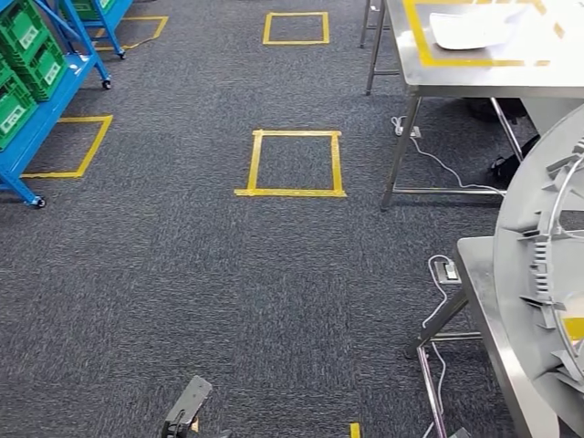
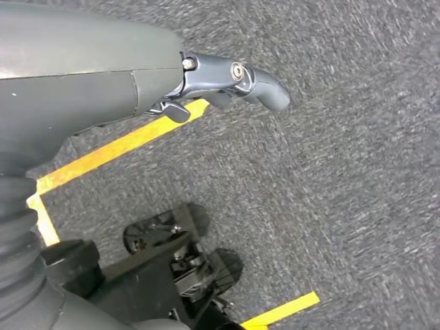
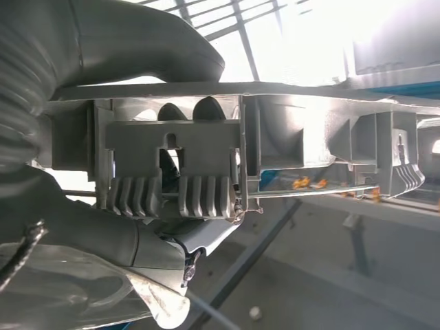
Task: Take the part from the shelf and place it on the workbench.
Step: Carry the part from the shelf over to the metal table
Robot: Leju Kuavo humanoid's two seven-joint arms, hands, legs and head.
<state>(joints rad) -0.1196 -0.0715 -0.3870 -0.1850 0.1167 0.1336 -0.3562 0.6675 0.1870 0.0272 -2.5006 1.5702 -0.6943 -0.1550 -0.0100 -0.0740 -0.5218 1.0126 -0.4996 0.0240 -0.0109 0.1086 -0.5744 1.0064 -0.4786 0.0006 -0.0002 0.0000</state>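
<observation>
The part (image 1: pixel 534 274) is a large grey curved plastic piece with ribs and clips, at the right edge of the head view. My right hand (image 3: pixel 130 230) grips it: in the right wrist view the thumb (image 3: pixel 155 55) lies over one side of the part (image 3: pixel 311 137) and the fingers wrap the other. The steel workbench (image 1: pixel 475 78), marked with yellow tape, stands at the far right. The blue shelf (image 1: pixel 48 105) is at the far left. My left hand (image 2: pixel 228 79) hangs over the carpet and holds nothing.
Green bins (image 1: pixel 24 55) fill the shelf. A white sheet-like thing (image 1: pixel 475 27) lies on the workbench. A second steel table (image 1: pixel 482 292) stands near right, with cables (image 1: pixel 441 274) beside its legs. Yellow tape squares (image 1: pixel 296 162) mark the grey carpet ahead.
</observation>
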